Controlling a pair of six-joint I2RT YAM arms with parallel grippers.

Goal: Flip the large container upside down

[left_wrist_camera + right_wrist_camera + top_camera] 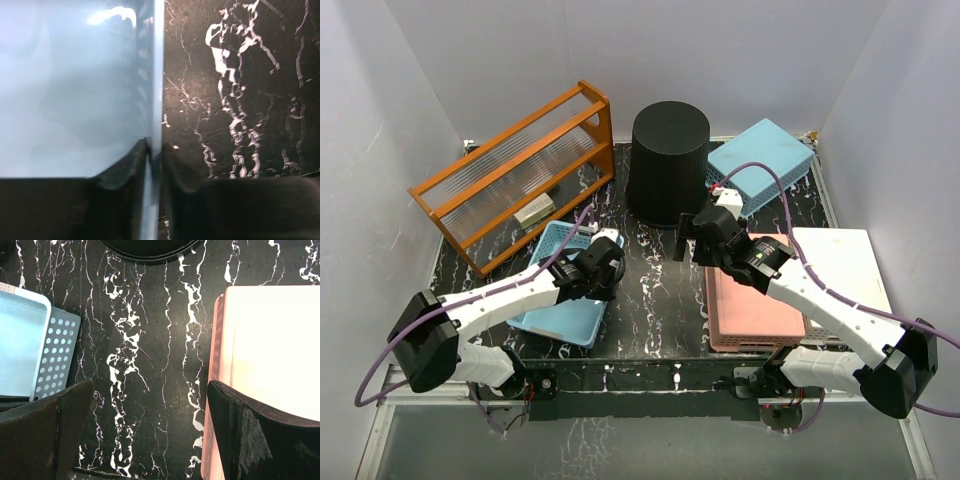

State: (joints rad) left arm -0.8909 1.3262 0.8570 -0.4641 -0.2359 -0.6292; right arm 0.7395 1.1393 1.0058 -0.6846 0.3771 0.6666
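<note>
As left claw [155, 152] pinches blue basket [75, 100] rim, right claw [149, 390] gapes

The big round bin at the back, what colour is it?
The bin is plain black, clearest in the top view.

Large container [667, 160] back centre, rack [520, 175] left, perforated basket [761, 163] right

- Plain white walls [470, 60] close me in on the left, at the back and on the right.
- My worktop [650, 290] is black, with white marble-like veins running all over it.
- A dark metal rail [650, 390] borders its near edge.
- The light is bright and even across walls and worktop.
</note>
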